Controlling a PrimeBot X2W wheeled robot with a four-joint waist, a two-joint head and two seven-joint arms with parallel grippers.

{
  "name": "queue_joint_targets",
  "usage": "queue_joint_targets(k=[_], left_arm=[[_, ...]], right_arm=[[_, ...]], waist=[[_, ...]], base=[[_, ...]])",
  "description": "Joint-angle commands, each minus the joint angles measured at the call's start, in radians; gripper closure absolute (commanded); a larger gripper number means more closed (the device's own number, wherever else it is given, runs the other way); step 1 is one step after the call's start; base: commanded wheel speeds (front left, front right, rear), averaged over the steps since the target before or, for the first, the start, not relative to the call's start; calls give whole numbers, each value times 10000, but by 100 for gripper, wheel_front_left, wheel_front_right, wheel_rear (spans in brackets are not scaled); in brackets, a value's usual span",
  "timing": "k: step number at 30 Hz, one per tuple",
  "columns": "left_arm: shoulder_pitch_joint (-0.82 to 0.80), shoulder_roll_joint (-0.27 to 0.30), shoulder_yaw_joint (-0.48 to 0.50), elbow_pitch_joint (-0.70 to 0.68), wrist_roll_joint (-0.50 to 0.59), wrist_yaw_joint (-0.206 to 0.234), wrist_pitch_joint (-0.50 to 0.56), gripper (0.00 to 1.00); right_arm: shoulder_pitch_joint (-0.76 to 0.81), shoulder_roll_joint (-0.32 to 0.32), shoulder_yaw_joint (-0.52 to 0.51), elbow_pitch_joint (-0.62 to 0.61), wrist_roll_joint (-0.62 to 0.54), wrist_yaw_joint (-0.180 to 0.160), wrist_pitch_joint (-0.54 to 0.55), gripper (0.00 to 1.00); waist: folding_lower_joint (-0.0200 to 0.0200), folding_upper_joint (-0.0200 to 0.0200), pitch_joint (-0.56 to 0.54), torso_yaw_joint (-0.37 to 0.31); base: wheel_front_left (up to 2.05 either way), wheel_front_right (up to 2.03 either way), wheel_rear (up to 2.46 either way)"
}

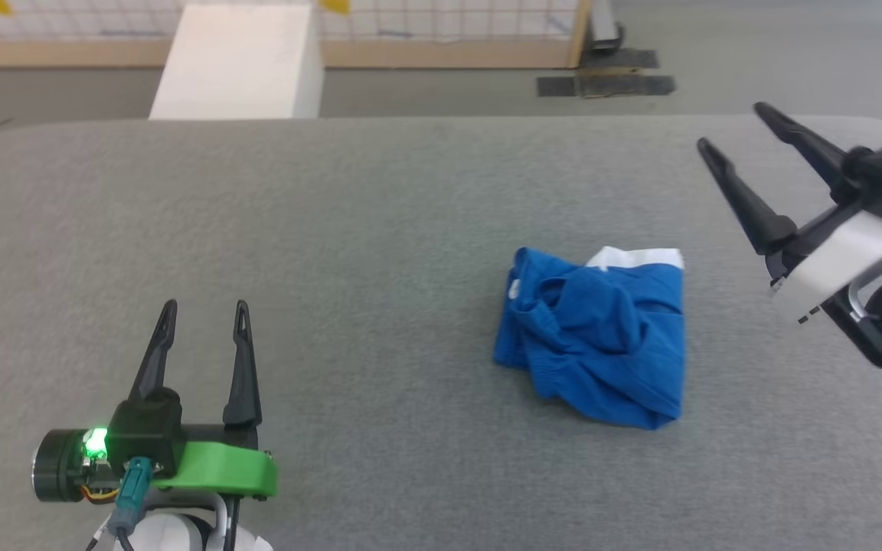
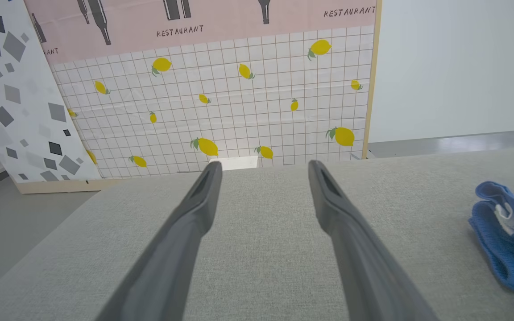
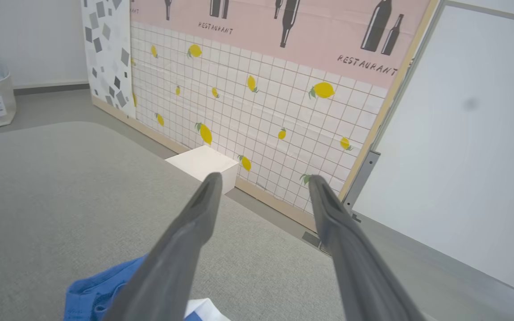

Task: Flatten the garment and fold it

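A: Which step is judged to be in hand?
B: Flattening, not yet begun. The garment (image 1: 594,344) is seen bunched on the grey worktop (image 1: 334,229), right of centre, touched by neither pincer. The left pincer (image 1: 205,306) is held spread low over the worktop, well apart from the cloth; the right pincer (image 1: 733,126) is spread too, raised near the heap.
A: What is called for next?
B: Probably, opposite edges are to be pinched and drawn apart until the cloth lies flat.
A: Can any writing be read?
B: "RESTAURANT" is printed on the pink band of the backdrop (image 2: 180,30); nothing can be read on the garment's white tag (image 1: 514,288)
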Motion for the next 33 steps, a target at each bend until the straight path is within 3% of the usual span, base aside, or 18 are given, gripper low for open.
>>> queue_joint_targets(k=[1,6,8,12,15,18,33], left_arm=[[166,79,14,31,134,39,-36,0],[281,106,-1,96,135,92,-36,0],[312,113,-24,124,120,88,-36,0],[418,102,-46,165,80,100,-36,0],[491,98,-61,205,66,104,-36,0],[548,85,-48,267,24,115,-36,0],[831,4,-24,441,-47,132,-36,0]], right_arm=[[518,415,-699,-7,-368,-15,-156,0],[2454,1971,-3724,-913,-2065,-15,-253,0],[3469,2878,-5177,-1701,-2816,-15,-255,0],[5226,4374,-6693,-3138,-3934,-15,-257,0],[6147,5155,-7233,-3818,-4335,-15,-258,0],[6816,5536,-7478,-4132,-4471,-15,-258,0],[8249,5900,-7286,-4005,-5473,-15,-259,0]], waist=[[0,0,-480,-604],[0,0,-648,-839],[0,0,-729,-838],[0,0,-871,-773],[0,0,-940,-713],[0,0,-999,-636],[0,0,-1142,-317]], base=[[0,0,0],[0,0,0],[0,0,0],[0,0,0],[0,0,0],[0,0,0],[0,0,0]])
